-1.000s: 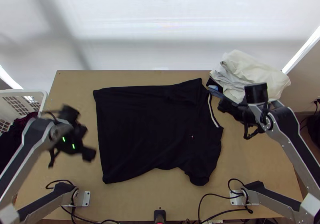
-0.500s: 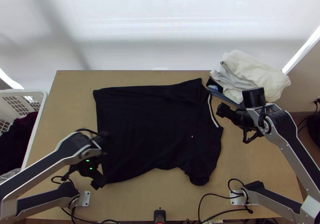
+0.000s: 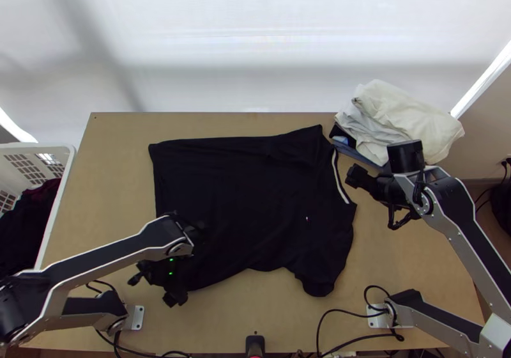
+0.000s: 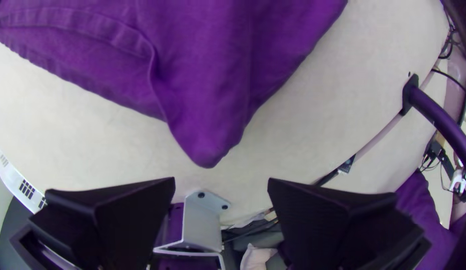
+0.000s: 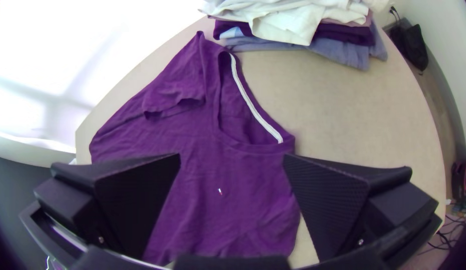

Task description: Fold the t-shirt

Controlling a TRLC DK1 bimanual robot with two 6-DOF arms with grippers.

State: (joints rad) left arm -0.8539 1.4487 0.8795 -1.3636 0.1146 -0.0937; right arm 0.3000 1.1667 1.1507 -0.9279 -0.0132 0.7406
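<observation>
The t-shirt (image 3: 255,192), black from above and purple in the wrist views, lies spread, its neckline with a white strip facing right. At its near left corner my left gripper (image 3: 155,287) stands open. In the left wrist view the shirt's pointed corner (image 4: 207,135) lies ahead of the left gripper (image 4: 221,185), with nothing between the fingers. My right gripper (image 3: 373,201) is open, just right of the neckline. The right wrist view has the shirt's neckline and chest (image 5: 233,195) beyond the open right gripper (image 5: 231,160). A sleeve at the far side lies over the shirt.
A pile of folded cloths (image 3: 399,118), white on top, lies at the table's far right corner. The white basket (image 3: 54,230) with dark clothes stands at the left edge. Black cables (image 3: 326,313) run along the near edge. Bare wood (image 3: 396,256) lies right of the shirt.
The left gripper has come from the table's left side towards the near edge and right, to the shirt's near left corner. The right gripper moved slightly, then stayed still. The shirt lies unchanged.
</observation>
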